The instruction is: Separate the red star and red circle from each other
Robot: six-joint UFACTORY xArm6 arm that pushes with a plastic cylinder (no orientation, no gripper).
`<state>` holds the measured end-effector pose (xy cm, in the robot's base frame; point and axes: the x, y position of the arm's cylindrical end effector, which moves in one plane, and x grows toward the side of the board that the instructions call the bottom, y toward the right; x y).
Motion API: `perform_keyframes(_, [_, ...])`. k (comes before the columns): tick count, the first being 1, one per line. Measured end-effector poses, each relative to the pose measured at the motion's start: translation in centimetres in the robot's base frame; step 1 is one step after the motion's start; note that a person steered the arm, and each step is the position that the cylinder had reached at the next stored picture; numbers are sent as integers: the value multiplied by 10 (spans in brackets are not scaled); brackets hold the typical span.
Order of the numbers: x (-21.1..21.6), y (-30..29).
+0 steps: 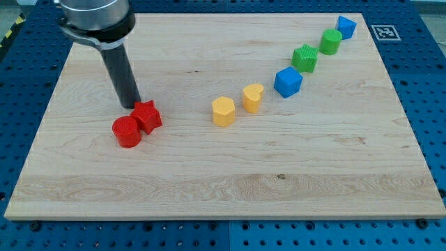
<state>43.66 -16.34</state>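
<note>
Here the tabletop (209,181) carries the red circle (127,131) and red star (148,116), touching each other, both just below my tip (132,105), the star nearest. No gripper exists to open or close. Pushing well probably means driving my tip between them, not against both.

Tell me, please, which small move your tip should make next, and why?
Probably a short push toward the view's right: my tip sits at the upper-left edge of the red star, which touches the red circle below-left, so this should slide the star away.
</note>
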Motion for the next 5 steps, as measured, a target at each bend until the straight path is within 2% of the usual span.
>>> perform_keyframes(3, [25,7])
perform_keyframes(5, [31,39])
